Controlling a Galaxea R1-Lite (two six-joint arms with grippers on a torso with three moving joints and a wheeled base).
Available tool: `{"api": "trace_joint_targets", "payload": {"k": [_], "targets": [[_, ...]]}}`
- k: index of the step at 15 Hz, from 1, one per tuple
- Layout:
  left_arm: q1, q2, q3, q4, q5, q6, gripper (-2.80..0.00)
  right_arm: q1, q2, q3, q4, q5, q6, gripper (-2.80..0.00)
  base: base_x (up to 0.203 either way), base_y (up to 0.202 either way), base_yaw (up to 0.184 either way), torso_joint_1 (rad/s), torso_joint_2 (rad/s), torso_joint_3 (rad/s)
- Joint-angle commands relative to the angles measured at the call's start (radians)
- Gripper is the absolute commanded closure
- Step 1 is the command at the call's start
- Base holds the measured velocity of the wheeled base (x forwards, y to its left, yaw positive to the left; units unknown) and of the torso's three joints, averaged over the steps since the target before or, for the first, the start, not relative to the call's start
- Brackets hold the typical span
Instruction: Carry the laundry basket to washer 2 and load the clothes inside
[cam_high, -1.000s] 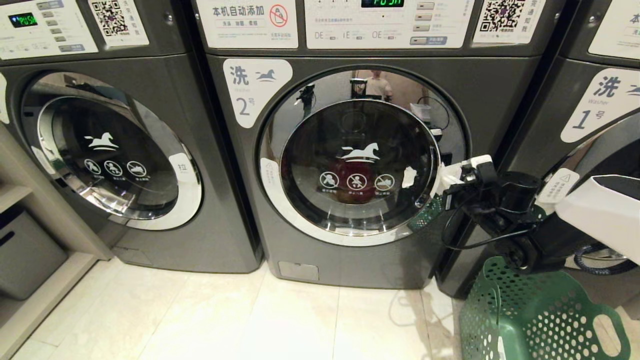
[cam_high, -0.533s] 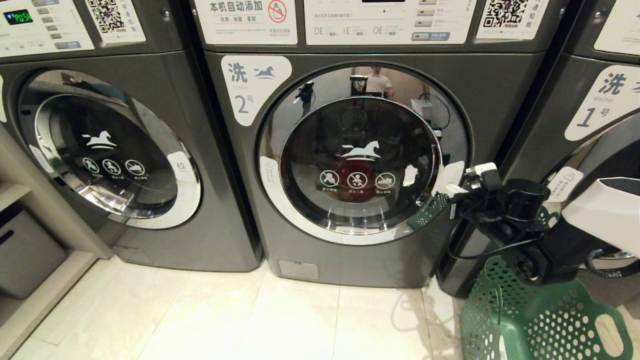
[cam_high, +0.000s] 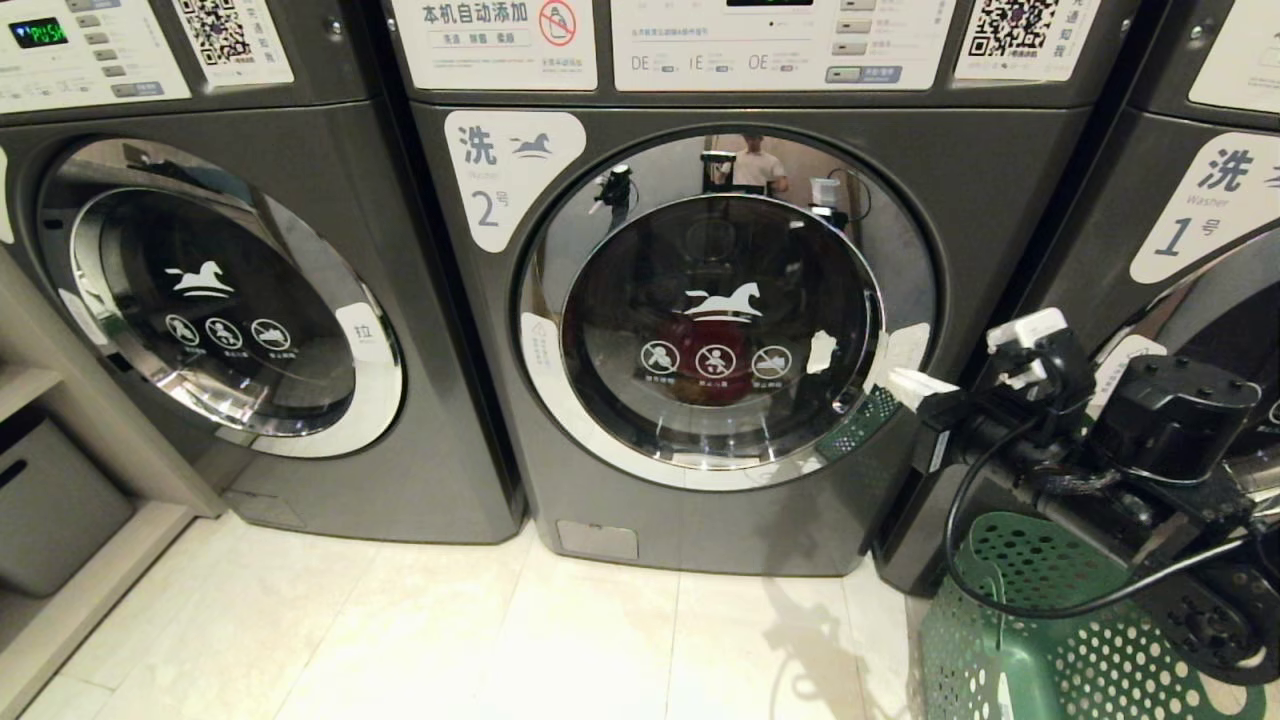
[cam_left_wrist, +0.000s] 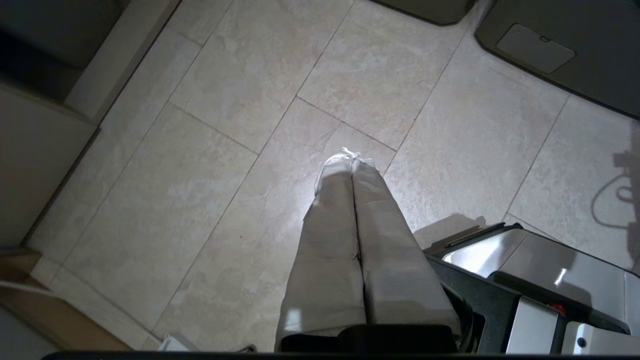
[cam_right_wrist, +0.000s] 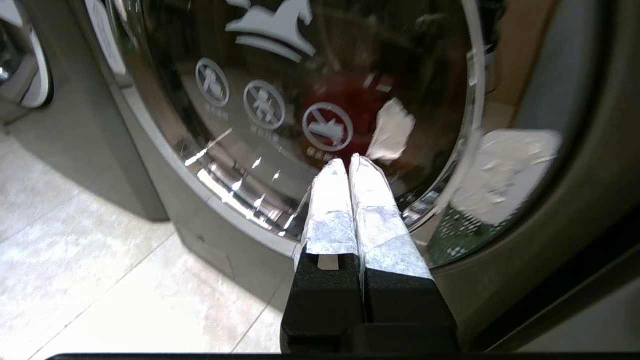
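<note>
You're facing washer 2 (cam_high: 700, 330), its stiff door wanting a rim-edge pull, right claw (cam_right_wrist: 350, 165) clenched empty.

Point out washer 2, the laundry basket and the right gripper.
washer 2 (cam_high: 716, 300), head view: the horse logo on its door glass.
laundry basket (cam_high: 1010, 620), head view: its perforated green wall.
right gripper (cam_right_wrist: 348, 165), right wrist view: its shut, taped fingertips.
</note>
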Motion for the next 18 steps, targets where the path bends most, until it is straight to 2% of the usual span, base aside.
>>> {"api": "trace_joint_targets", "payload": {"k": [1,3,4,6,7,9,11,13,16,18], "targets": [[0.117,-0.015,0.002,0.015,-0.033,0.006,0.00,0.008,-0.111,0.017,-0.001,0.001,-0.003,0.00,0.000,0.000,0.000,0.000,0.00,0.000],[0.296,-0.065,0.010,0.026,-0.129,0.065,0.00,0.008,-0.134,0.062,0.002,0.000,-0.006,0.00,0.000,0.000,0.000,0.000,0.00,0.000],[0.389,-0.125,0.029,0.028,-0.195,0.120,0.00,0.008,-0.138,0.066,0.002,0.001,-0.006,0.00,0.000,0.000,0.000,0.000,0.00,0.000],[0.470,-0.279,0.109,0.013,-0.317,0.237,0.00,0.008,-0.141,0.034,0.002,0.003,-0.007,0.00,0.000,0.000,0.000,0.000,0.00,0.000],[0.485,-0.326,0.144,-0.012,-0.350,0.281,0.00,0.007,-0.140,0.019,0.003,0.005,-0.006,0.00,0.000,0.000,0.000,0.000,0.00,0.000],[0.468,-0.323,0.188,-0.104,-0.373,0.345,0.00,-0.005,-0.140,0.022,0.006,0.005,-0.002,0.00,0.000,0.000,0.000,0.000,0.00,0.000],[0.365,-0.283,0.214,-0.157,-0.341,0.383,0.00,-0.010,-0.145,0.017,0.005,0.004,-0.001,0.00,0.000,0.000,0.000,0.000,0.00,0.000],[0.283,-0.330,0.273,-0.171,-0.310,0.390,0.00,-0.010,-0.151,0.025,0.005,0.001,-0.001,0.00,0.000,0.000,0.000,0.000,0.00,0.000],[0.265,-0.515,0.418,-0.221,-0.317,0.390,0.00,-0.010,-0.184,0.028,0.008,-0.001,-0.003,0.00,0.000,0.000,0.000,0.000,0.00,0.000],[0.268,-0.612,0.555,-0.374,-0.355,0.385,0.00,-0.010,-0.197,-0.026,0.029,-0.001,-0.004,0.00,0.000,0.000,0.000,0.000,0.00,0.000]]}}
